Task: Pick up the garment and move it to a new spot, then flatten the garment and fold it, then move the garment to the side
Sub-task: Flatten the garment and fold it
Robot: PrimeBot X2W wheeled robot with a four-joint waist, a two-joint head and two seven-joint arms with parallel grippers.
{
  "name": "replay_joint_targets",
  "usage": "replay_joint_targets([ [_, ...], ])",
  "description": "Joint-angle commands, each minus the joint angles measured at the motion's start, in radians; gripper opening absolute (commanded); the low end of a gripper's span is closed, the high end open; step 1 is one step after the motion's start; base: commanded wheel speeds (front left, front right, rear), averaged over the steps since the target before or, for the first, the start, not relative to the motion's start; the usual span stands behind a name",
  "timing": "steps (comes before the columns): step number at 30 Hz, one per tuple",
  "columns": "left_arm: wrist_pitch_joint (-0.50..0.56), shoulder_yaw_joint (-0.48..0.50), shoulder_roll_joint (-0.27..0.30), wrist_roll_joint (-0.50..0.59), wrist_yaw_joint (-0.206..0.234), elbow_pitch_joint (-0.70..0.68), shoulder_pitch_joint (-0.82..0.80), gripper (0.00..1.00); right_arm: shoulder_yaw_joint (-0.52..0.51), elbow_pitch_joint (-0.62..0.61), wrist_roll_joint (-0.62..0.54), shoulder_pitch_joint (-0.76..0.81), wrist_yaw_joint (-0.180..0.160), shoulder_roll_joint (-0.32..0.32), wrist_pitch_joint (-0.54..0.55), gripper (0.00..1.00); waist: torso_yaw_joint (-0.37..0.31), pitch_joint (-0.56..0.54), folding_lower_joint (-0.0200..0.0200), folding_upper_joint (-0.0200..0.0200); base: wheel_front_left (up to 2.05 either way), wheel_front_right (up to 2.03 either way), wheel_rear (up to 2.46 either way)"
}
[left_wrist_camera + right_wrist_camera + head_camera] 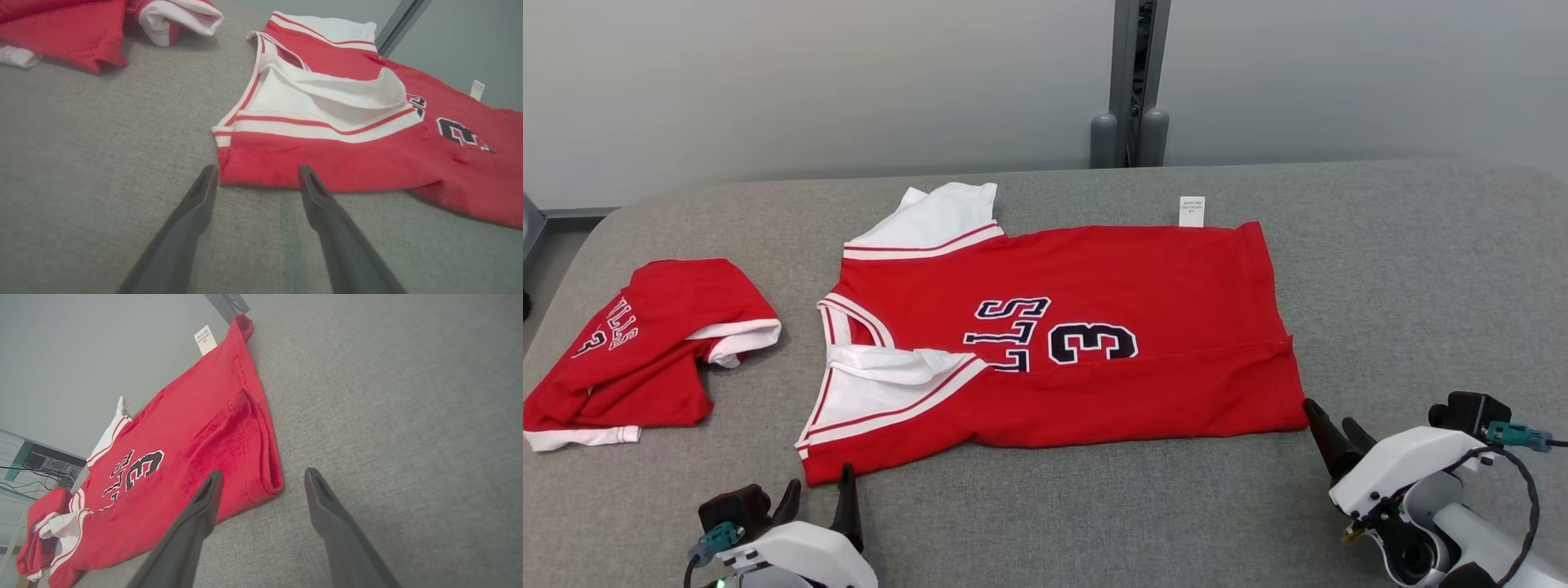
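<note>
Right now the red cotton jersey w/ white sleeves and a dark "3" [1078, 343] lies spread across the middle of the grey fabric-topped bench [1421, 269], collar to the robot's left and hem to its right, prob. laid flat ready for folding. Left hand [819, 479] sits low at the near collar-side corner, fingers apart, nothing between them. Right hand [1328, 412] is likewise spread and empty, tips at the near hem corner. A second, bunched red garment [654, 343] lies apart, further left.
</note>
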Motion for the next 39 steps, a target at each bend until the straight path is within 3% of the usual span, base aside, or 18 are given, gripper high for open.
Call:
replay_joint_targets([
  [1, 0.002, 0.005, -0.001, -0.01, -0.01, 0.015, -0.024, 1.0, 0.001, 0.008, 0.004, -0.011, 0.001, 0.001, 0.007, 1.0, 0.002, 0.008, 0.0, 0.0, 0.0, 0.0, 0.0],
  [20, 0.049, 0.009, -0.037, -0.099, -0.088, 0.226, -0.164, 1.0, 0.018, 0.026, 0.037, -0.06, 0.0, 0.024, 0.053, 1.0, 0.017, 0.089, 0.0, 0.0, 0.0, 0.0, 0.0],
  [21, 0.049, 0.008, -0.038, -0.105, -0.094, 0.232, -0.168, 0.91, 0.019, 0.025, 0.039, -0.059, 0.0, 0.023, 0.055, 1.0, 0.018, 0.09, 0.0, 0.0, 0.0, 0.0, 0.0],
  [22, 0.049, 0.007, -0.039, -0.109, -0.098, 0.238, -0.172, 0.64, 0.018, 0.025, 0.044, -0.057, 0.0, 0.023, 0.057, 0.99, 0.019, 0.092, 0.0, 0.0, 0.0, 0.0, 0.0],
  [23, 0.048, 0.006, -0.04, -0.111, -0.102, 0.244, -0.175, 0.43, 0.017, 0.024, 0.045, -0.056, 0.0, 0.022, 0.06, 0.78, 0.02, 0.093, 0.0, 0.0, 0.0, 0.0, 0.0],
  [24, 0.048, 0.006, -0.04, -0.111, -0.102, 0.244, -0.175, 0.43, 0.017, 0.024, 0.045, -0.056, 0.0, 0.022, 0.06, 0.78, 0.02, 0.093, 0.0, 0.0, 0.0, 0.0, 0.0],
  [25, 0.048, 0.004, -0.042, -0.115, -0.106, 0.248, -0.178, 0.22, 0.017, 0.023, 0.049, -0.056, 0.0, 0.022, 0.062, 0.47, 0.02, 0.095, 0.0, 0.0, 0.0, 0.0, 0.0],
  [26, 0.046, 0.002, -0.044, -0.116, -0.111, 0.252, -0.181, 0.0, 0.017, 0.021, 0.052, -0.056, 0.0, 0.021, 0.064, 0.27, 0.021, 0.096, 0.0, 0.0, 0.0, 0.0, 0.0],
  [28, 0.041, -0.002, -0.047, -0.119, -0.116, 0.259, -0.187, 0.0, 0.017, 0.017, 0.054, -0.057, 0.0, 0.018, 0.064, 0.0, 0.023, 0.099, 0.0, 0.0, 0.0, 0.0, 0.0],
  [39, 0.018, -0.01, -0.047, -0.13, -0.138, 0.291, -0.21, 0.0, 0.022, 0.006, 0.06, -0.065, 0.0, 0.005, 0.063, 0.0, 0.028, 0.099, 0.0, 0.0, 0.0, 0.0, 0.0],
])
